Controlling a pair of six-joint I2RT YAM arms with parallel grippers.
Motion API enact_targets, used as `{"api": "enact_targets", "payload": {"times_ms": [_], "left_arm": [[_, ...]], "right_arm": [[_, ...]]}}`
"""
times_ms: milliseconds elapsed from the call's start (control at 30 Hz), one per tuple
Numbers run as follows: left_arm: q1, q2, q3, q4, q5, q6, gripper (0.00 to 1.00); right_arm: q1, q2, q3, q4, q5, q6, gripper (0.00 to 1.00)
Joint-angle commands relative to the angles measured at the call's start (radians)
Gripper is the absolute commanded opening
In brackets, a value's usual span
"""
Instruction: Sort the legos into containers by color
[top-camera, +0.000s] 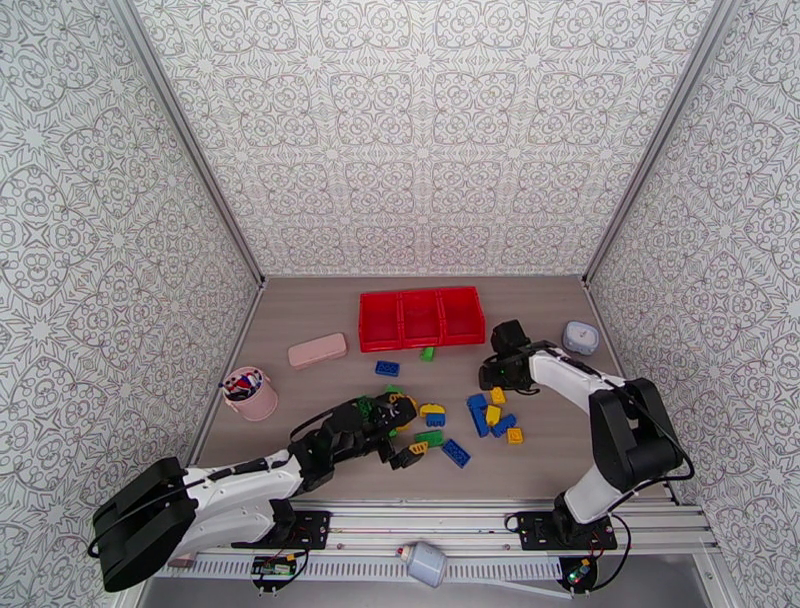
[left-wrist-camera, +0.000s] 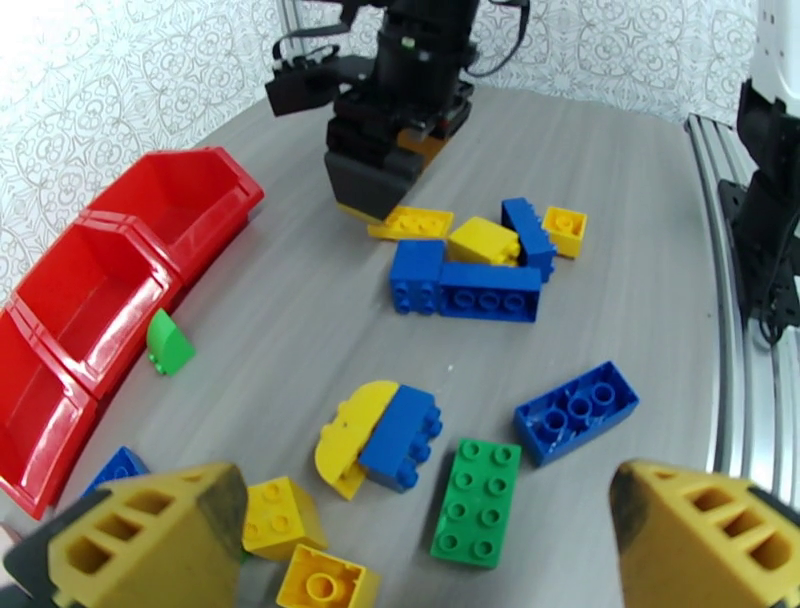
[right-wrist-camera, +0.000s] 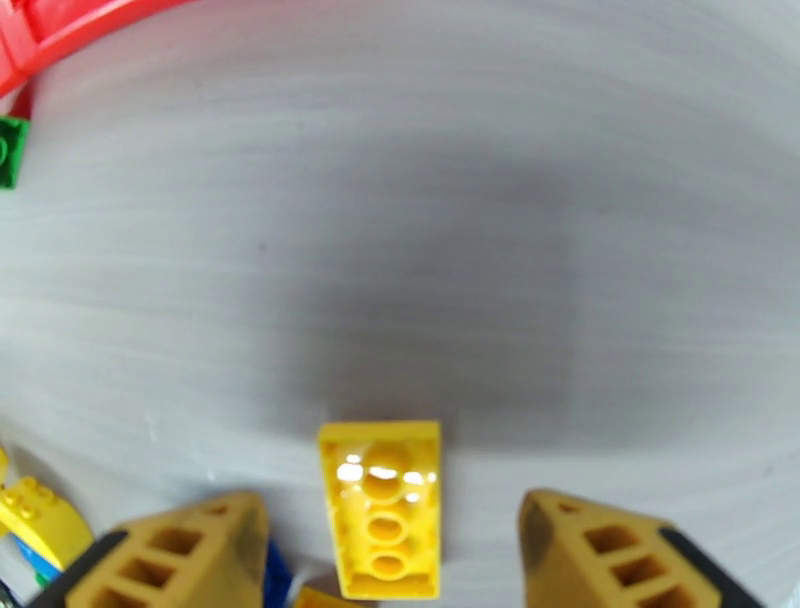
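Note:
Three joined red containers (top-camera: 421, 318) stand at the back middle of the table, also seen at the left as the red containers (left-wrist-camera: 110, 290). Green, blue and yellow legos (top-camera: 470, 420) lie scattered in front of them. My left gripper (top-camera: 408, 430) is open low over the pile, fingers (left-wrist-camera: 150, 535) spread wide around a green lego (left-wrist-camera: 477, 500) and a yellow-and-blue pair (left-wrist-camera: 380, 435). My right gripper (top-camera: 495, 378) is open and pointing down, its fingers (right-wrist-camera: 170, 555) on either side of a yellow lego (right-wrist-camera: 385, 505) on the table without touching it. A small green lego (left-wrist-camera: 168, 343) sits beside the containers.
A pink cup of pens (top-camera: 250, 393) and a pink case (top-camera: 317, 350) are at the left. A small white box (top-camera: 580, 337) is at the right by the wall. Patterned walls enclose three sides; a metal rail (top-camera: 450, 525) runs along the near edge.

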Motion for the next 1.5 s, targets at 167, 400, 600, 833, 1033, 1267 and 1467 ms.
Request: {"api": "enact_targets", "payload": {"times_ms": [167,400,600,833,1033,1267,1467], "left_arm": [[-0.010,0.002,0.127,-0.081,0.008,0.014,1.00],[0.005,0.108,0.190,-0.062,0.095,0.092,1.00],[0.001,0.143,0.283,-0.158,0.064,0.112,1.00],[0.004,0.160,0.258,-0.091,0.036,0.078,1.00],[0.013,0.151,0.258,-0.077,-0.015,0.085,1.00],[0.023,0.171,0.259,-0.036,-0.091,0.016,1.00],[0.035,0.174,0.259,-0.033,-0.128,0.007,1.00]], "right_arm": [[0.006,0.094,0.033,-0.050,-0.004,-0.007,0.63],[0.003,0.115,0.043,-0.054,-0.005,-0.013,0.51],[0.001,0.088,0.031,-0.043,0.012,-0.003,0.35],[0.002,-0.034,-0.015,0.026,0.021,0.023,0.29],[0.008,-0.110,-0.017,0.107,-0.018,0.033,0.28],[0.011,-0.054,0.092,0.251,-0.059,0.033,0.26],[0.013,0.110,0.290,0.305,-0.078,0.013,0.25]]}}
